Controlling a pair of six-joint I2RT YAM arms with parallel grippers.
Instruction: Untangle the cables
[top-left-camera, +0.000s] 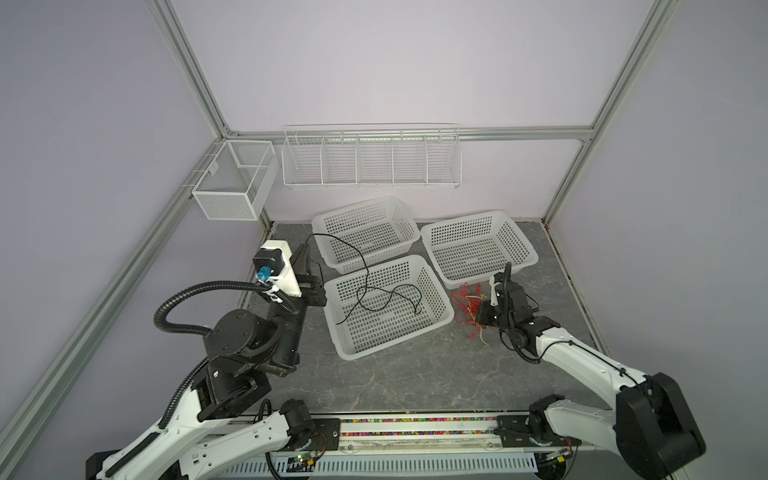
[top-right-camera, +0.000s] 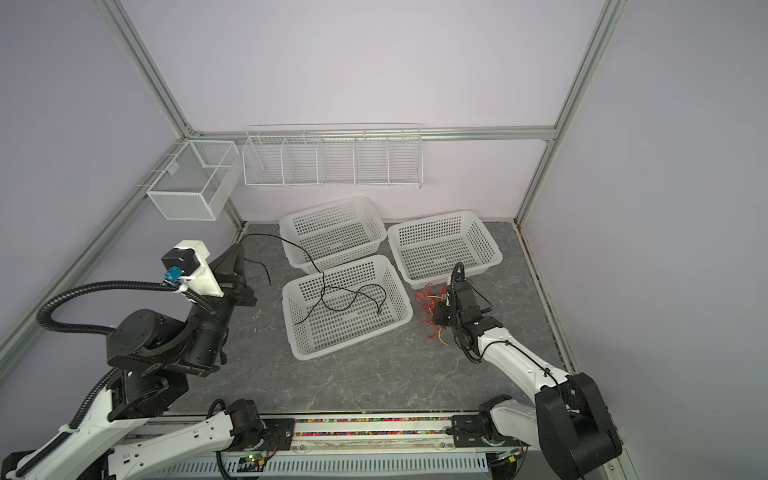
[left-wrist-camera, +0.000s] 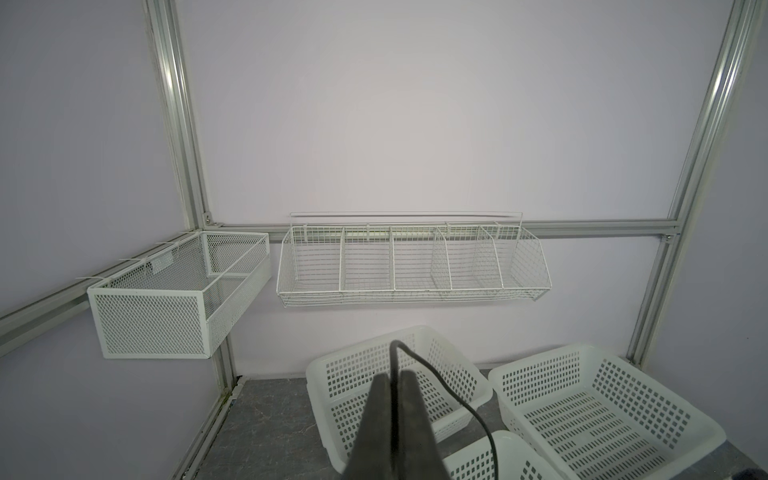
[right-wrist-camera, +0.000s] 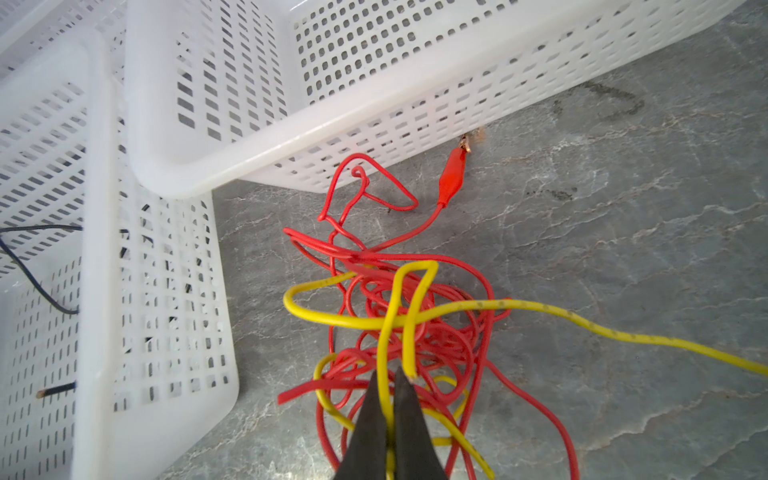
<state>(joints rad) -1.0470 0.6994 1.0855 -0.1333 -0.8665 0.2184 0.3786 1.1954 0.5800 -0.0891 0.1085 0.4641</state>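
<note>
A long black cable runs from my left gripper, over a basket rim, into the front white basket, where it lies in loose loops. The left wrist view shows that gripper shut on the black cable, held above the table. To the right of the front basket, a tangle of red cables and yellow cables lies on the table. My right gripper is down in it, shut on a yellow strand.
Two more white baskets stand behind: one back left, one back right against the tangle. A red alligator clip lies by that basket's wall. A wire rack and a mesh box hang on the walls.
</note>
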